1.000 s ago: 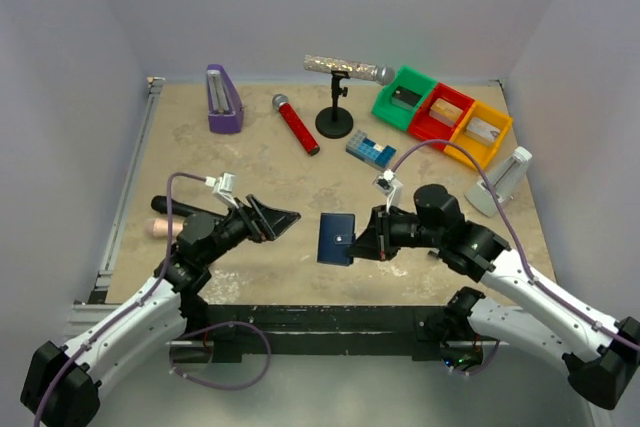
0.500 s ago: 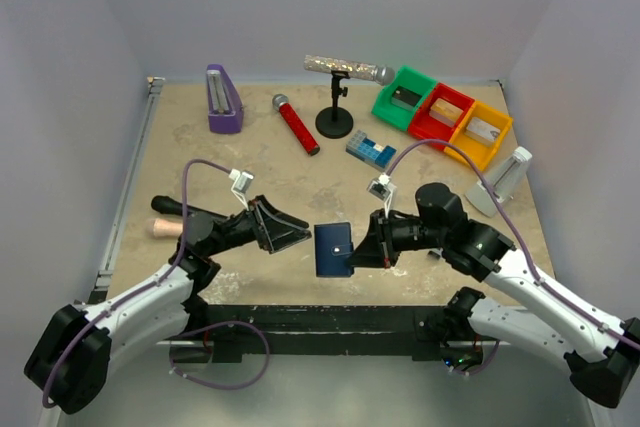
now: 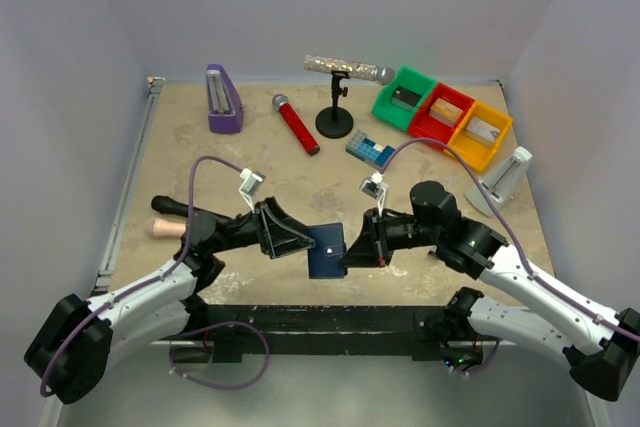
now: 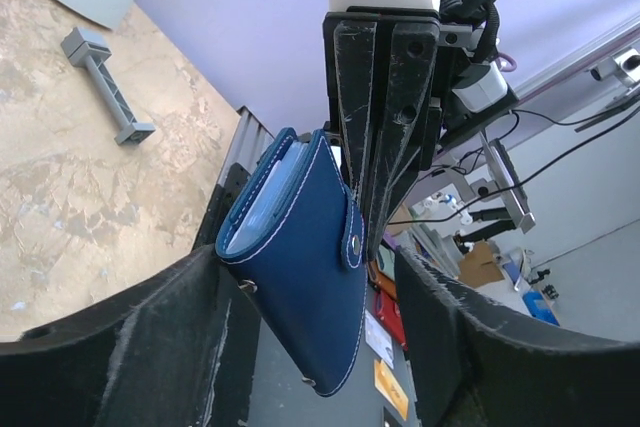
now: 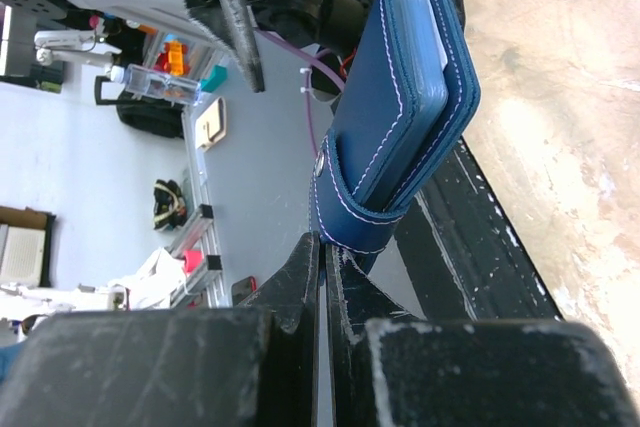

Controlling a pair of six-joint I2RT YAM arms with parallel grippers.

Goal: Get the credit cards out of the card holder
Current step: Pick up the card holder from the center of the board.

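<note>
Above the near part of the mottled beige table (image 3: 280,172), the card holder (image 3: 326,251) hangs upright between the two grippers. It is a flat dark-blue bifold with pale stitching, and its small tab is snapped closed. The right gripper (image 3: 352,250) has its scuffed black fingers (image 5: 300,277) pressed together on the wallet's edge by the tab, carrying it clear of the table. The left gripper (image 3: 300,244) stands wide apart, with one worn finger (image 4: 160,347) on either side of the wallet — whether it touches I cannot tell. A pale grey-blue lining shows inside the fold. Farther back lie a blue-and-white brick block (image 3: 371,150) and a red microphone (image 3: 297,125).
</note>
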